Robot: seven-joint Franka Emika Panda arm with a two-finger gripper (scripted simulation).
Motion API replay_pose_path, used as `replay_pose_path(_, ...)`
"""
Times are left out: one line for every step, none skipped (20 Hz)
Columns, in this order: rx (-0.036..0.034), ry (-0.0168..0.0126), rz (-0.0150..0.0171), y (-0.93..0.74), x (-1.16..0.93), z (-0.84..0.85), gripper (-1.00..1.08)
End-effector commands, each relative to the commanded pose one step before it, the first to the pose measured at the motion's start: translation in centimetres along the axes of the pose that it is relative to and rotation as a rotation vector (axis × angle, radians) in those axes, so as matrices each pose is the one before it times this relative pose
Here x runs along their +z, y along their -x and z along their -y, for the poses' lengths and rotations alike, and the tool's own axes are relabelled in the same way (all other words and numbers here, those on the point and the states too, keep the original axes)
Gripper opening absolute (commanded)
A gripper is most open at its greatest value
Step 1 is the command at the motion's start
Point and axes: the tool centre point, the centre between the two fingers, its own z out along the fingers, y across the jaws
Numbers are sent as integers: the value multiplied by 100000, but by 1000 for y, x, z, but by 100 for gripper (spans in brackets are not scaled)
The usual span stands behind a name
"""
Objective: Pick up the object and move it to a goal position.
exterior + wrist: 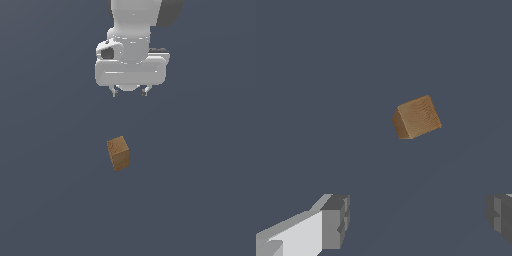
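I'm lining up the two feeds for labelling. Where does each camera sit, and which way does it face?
Exterior view: off the arm, facing the white gripper, which hangs open above the wooden block; exact position unknown.
Wrist view: on the wrist, looking past both fingertips at the block on the grey floor.
Shared: the block, the fingers, the floor.

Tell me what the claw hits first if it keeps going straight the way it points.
Probably the bare floor. The open claw points downward, but the wooden block sits off its line in the wrist view, not between the fingers. Depth is unclear.
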Motion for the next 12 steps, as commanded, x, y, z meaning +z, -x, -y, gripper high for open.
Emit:
replay_pose_path(-770, 244, -1348, -301, -505, 185, 100)
replay_pose_path(85, -25, 144, 34, 54, -20, 100)
replay_pose_path(126, -43, 252, 52, 100, -38, 100)
replay_pose_path(-22, -10, 65, 2, 39, -21, 100)
replay_pose_path(-181, -1, 27, -54, 58, -14, 100)
replay_pose_path(-284, 1, 19, -78, 79, -29, 100)
replay_pose_path(-373, -4, 61, -99, 123, -43, 100)
replay_pose_path(-461, -11, 106, -119, 167, -56, 100)
replay_pose_path(-542, -17, 142, -139, 208, -75, 100)
replay_pose_path(-634, -23, 176, -160, 250, -90, 100)
replay_pose_path(-725, -29, 201, -181, 289, -106, 100)
replay_pose_path(-828, -34, 220, -205, 326, -120, 100)
